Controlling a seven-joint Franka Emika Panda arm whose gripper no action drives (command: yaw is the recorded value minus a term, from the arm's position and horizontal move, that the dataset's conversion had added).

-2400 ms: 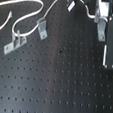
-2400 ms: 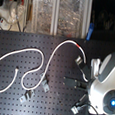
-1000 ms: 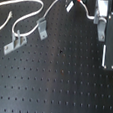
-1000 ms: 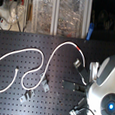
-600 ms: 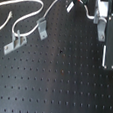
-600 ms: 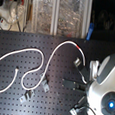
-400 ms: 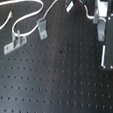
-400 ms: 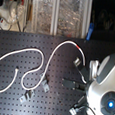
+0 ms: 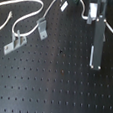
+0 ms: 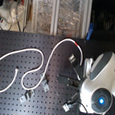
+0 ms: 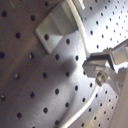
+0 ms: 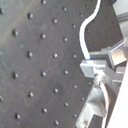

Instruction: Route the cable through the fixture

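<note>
The white cable (image 9: 18, 3) loops across the board's far left. In the second exterior view the cable (image 10: 29, 52) curves up to its red band (image 10: 75, 44). The narrow grey fixture (image 9: 63, 5) stands near the gripper end of the cable and also shows in the second exterior view (image 10: 72, 59). In both wrist views the gripper (image 11: 102, 72) (image 12: 97, 70) is closed, with the cable (image 12: 86, 35) running into its fingers. A grey clip (image 11: 55, 27) lies close beside the cable; I cannot tell which clip it is.
A slanted grey clip (image 9: 42, 26) and a flat grey clip with two pegs (image 9: 16, 42) stand on the black perforated board (image 9: 54, 87). The arm's white body (image 10: 101, 80) fills the second exterior view's right. Shelves with clutter (image 10: 43, 12) lie behind the board.
The gripper has moved a few centimetres across the board and slightly down. The cable near the gripper has moved with it; the clips lie as before.
</note>
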